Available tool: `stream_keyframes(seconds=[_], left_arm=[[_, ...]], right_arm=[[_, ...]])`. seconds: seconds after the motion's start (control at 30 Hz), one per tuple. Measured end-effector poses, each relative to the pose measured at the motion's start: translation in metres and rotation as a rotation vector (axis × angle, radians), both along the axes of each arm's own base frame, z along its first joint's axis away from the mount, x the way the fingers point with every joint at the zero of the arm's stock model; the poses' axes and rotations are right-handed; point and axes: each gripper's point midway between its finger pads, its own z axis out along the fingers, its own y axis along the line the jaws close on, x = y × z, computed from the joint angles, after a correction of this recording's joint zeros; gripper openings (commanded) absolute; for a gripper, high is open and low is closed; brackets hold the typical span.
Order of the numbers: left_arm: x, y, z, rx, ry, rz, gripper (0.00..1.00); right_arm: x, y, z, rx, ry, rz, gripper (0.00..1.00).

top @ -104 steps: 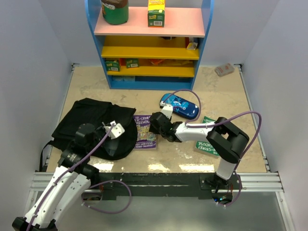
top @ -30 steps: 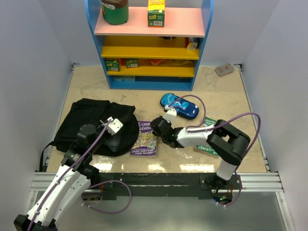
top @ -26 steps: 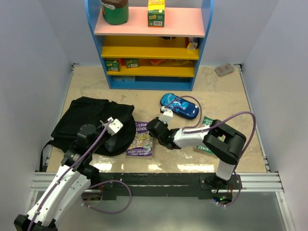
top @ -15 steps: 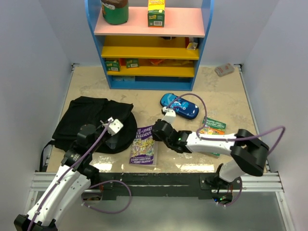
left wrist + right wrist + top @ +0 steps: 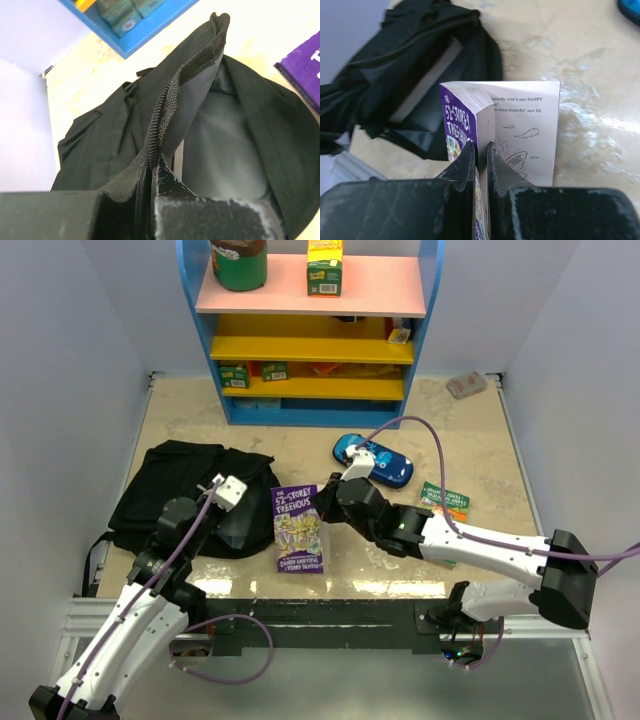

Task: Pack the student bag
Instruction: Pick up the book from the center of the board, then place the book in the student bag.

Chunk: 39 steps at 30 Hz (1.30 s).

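The right claw [image 5: 481,148] is pinching a purple book [image 5: 463,116] by its edge, jaws closed down narrow on the cover and pages. The book is standing tilted off the table [image 5: 470,440], spine side toward the bag, with an open white page [image 5: 527,125] of print and small drawings fanning out to the right of the fingers. From above, this claw [image 5: 324,503] is reaching in from the right, and the book [image 5: 298,530] is sitting just beside the bag's open mouth.

The left claw [image 5: 152,169] is clamping the zipper edge of the black bag [image 5: 115,130], jaws tight on the fabric, and is lifting that flap so the grey lining inside is showing. The bag [image 5: 175,480] is lying on the left part of the table, slumped flat apart from the raised flap.

Behind the right arm, a blue pencil case [image 5: 393,468] is lying near the middle of the table. A green book [image 5: 447,502] is lying flat to the right, partly under the arm. A blue shelf [image 5: 310,405] is standing at the far edge.
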Motion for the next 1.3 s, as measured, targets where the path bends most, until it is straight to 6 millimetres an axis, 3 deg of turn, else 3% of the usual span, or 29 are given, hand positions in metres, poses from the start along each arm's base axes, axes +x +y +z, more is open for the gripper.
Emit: stream_keyframes(seconds=[0.13,0.27,0.37,0.47,0.6,0.7,0.77,1.03,1.3], left_arm=[[0.002,0.004,0.004,-0.017,-0.015,0.033,0.00],[0.002,0.003,0.004,-0.029,-0.014,0.038,0.00],[0.001,0.002,0.005,-0.033,-0.015,0.031,0.00],[0.001,0.001,0.005,-0.035,-0.016,0.024,0.00],[-0.001,-0.003,0.008,-0.044,-0.018,-0.002,0.00],[-0.005,-0.010,0.010,-0.048,-0.005,-0.046,0.00],[-0.007,-0.014,0.009,-0.049,0.009,-0.074,0.00],[-0.016,-0.027,0.000,-0.034,0.052,-0.174,0.00],[-0.025,-0.034,-0.005,-0.023,0.092,-0.237,0.00]], right_arm=[[-0.003,0.014,0.025,0.074,-0.037,0.059,0.00],[-0.004,0.034,0.034,0.125,-0.067,0.125,0.00],[0.003,0.057,0.027,0.135,-0.074,0.173,0.00],[0.017,0.084,-0.002,0.135,-0.037,0.217,0.00],[0.049,0.097,-0.045,0.129,0.031,0.199,0.00],[0.068,0.108,-0.062,0.149,0.057,0.195,0.00],[0.077,0.116,-0.062,0.189,0.050,0.201,0.00],[0.105,0.138,-0.030,0.375,0.000,0.201,0.00],[0.140,0.149,-0.048,0.450,0.064,0.045,0.00]])
